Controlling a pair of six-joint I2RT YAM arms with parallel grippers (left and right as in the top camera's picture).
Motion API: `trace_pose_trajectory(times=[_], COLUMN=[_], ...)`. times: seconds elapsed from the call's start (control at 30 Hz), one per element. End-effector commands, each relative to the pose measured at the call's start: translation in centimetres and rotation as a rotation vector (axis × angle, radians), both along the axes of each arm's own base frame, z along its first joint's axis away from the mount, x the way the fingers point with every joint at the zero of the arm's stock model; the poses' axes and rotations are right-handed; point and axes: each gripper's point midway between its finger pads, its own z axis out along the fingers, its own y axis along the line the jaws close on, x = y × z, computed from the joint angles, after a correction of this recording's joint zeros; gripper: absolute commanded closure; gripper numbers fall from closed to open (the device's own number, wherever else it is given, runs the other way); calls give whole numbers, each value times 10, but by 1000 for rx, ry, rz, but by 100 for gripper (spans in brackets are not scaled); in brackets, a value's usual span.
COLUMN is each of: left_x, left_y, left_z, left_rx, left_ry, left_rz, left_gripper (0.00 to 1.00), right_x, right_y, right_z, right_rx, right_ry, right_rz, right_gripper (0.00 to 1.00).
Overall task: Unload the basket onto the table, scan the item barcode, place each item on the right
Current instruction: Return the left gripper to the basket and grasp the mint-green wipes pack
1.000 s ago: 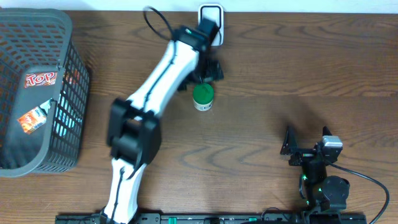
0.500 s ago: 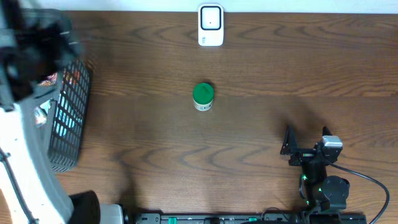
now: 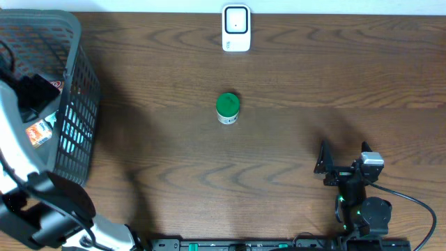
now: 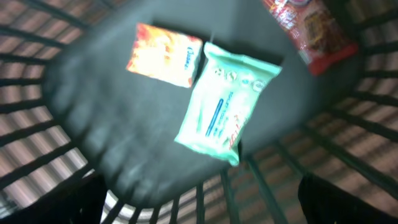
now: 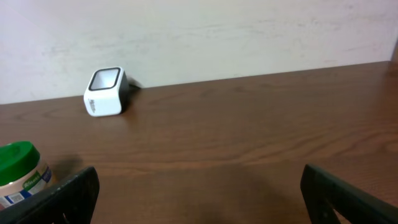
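While the left gripper (image 4: 200,196) hangs over the basket (image 3: 78,104) (far left), its jaws gape. The right gripper (image 3: 343,166), lower right, gapes too.

Wooden table (image 3: 313,84) bears basket (image 3: 78,104), scanner (image 3: 236,28), green-lidded jar (image 3: 228,108).

one basket (image 3: 82,104), three packets (image 4: 225,106), one jar (image 3: 228,107), one scanner (image 3: 236,28)
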Motion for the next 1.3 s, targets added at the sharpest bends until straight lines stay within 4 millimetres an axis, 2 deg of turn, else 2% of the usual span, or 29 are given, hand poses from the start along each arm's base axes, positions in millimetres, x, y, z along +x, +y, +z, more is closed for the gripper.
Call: trace_pose_trajectory(times=[0.0,0.1,0.3,0.5,0.53,0.6,0.63,0.77,0.83,0.97,1.07,1.17,1.2,1.27], left_x=[2,10,15,11,10,8,8,5,3,2,2,-4,-6,-7], left_y=[-6,-11,-13,-16,-17,-18,-18,-15,-10,9,26,37,36,20], left_z=[-53,-86,-134,-171,-175,-178,-178,-165,-151,-95,-28,54,77,134], left_rx=[-49,-111,-180,-226,-232,-238,-238,-222,-206,-134,-56,47,72,100], left_ry=[77,91,155,230,238,249,250,256,258,214,107,-57,-114,-290], left_rz=[-34,-42,-43,-43,-42,-42,-42,-50,-46,-15,19,61,69,41], left_gripper=[2,2,2,2,4,30,39,59,66,66,66,66,66,66], right_x=[0,0,0,0,0,0,0,0,0,0,0,0,0,0], right_y=[-1,-1,-1,-1,-1,-1,-1,-1,-1,-1,-1,-1,-1,-1], right_z=[0,0,0,0,0,0,0,0,0,0,0,0,0,0], right_rx=[10,10,10,10,10,10,10,10,10,10,10,10,10,10], right_ry=[0,0,0,0,0,0,0,0,0,0,0,0,0,0], right_rz=[-8,-8,-8,-8,-8,-8,-8,-8,-8,-8,-8,-8,-8,-8], right_gripper=[1,1,1,1,1,1,1,1,1,1,1,1,1,1])
